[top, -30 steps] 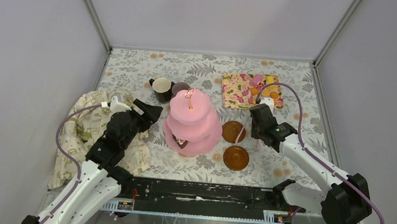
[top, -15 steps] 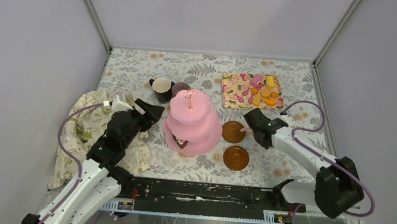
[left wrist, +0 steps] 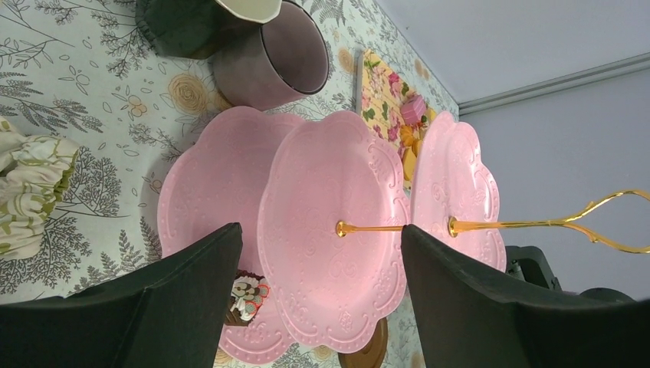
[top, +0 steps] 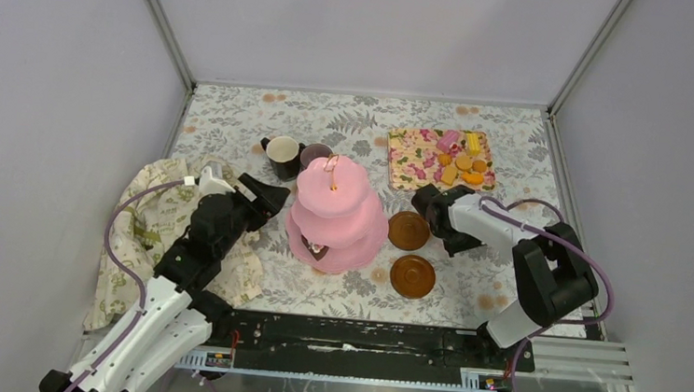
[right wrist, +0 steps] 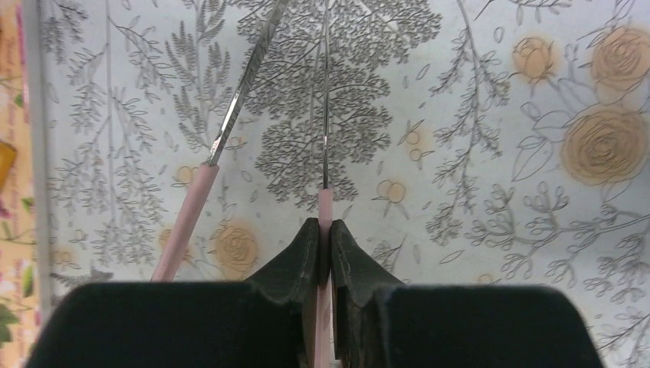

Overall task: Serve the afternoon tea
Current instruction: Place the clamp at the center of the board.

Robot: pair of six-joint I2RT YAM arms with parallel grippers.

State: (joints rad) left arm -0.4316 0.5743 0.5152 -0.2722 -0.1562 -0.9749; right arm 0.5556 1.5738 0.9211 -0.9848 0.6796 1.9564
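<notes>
1 pink utensil (right wrist: 325, 201) in R gripper (right wrist: 323, 228)

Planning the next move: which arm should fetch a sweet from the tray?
Right. The right end effector is shut on the tongs and sits close to the tray; the left end effector is open, empty, across the cake stand.

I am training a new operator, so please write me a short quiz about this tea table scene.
1. True or false: the left hand is shut.
2. The right hand grips: A a mug; B a pink-handled utensil; C a saucer.
3. How many tiers has the pink cake stand?
Key: 1 false, it is open; 2 B; 3 three.
</notes>
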